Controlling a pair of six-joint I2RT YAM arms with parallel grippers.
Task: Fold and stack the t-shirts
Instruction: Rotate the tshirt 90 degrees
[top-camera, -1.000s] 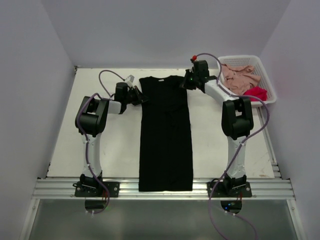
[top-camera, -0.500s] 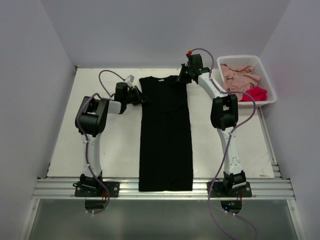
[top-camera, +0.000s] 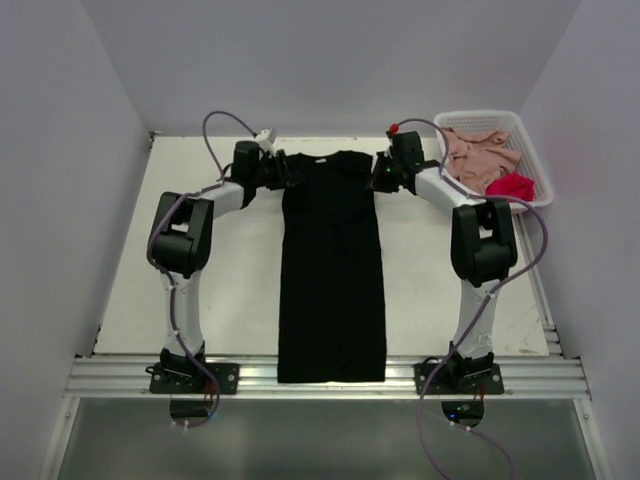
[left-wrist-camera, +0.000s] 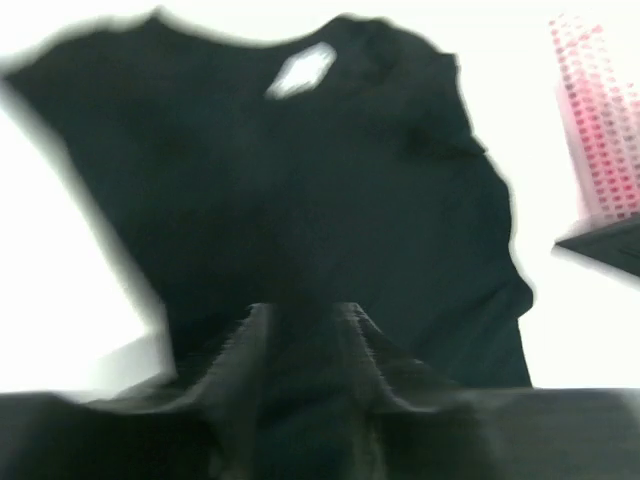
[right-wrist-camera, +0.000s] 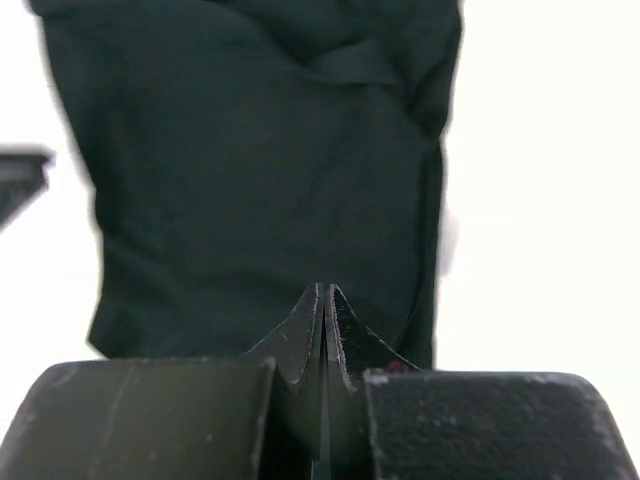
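- While the black shirt (top-camera: 331, 270) is lying flat mid-table, the right gripper (right-wrist-camera: 322, 295) is pressing its fingers together at the 1 o'clock shoulder.
- The left gripper (top-camera: 284, 172) is moving at 11 o'clock; view blurred, cannot tell its grip.

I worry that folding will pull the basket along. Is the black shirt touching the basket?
Apart. The top view shows a strip of bare table between the black shirt and the basket.
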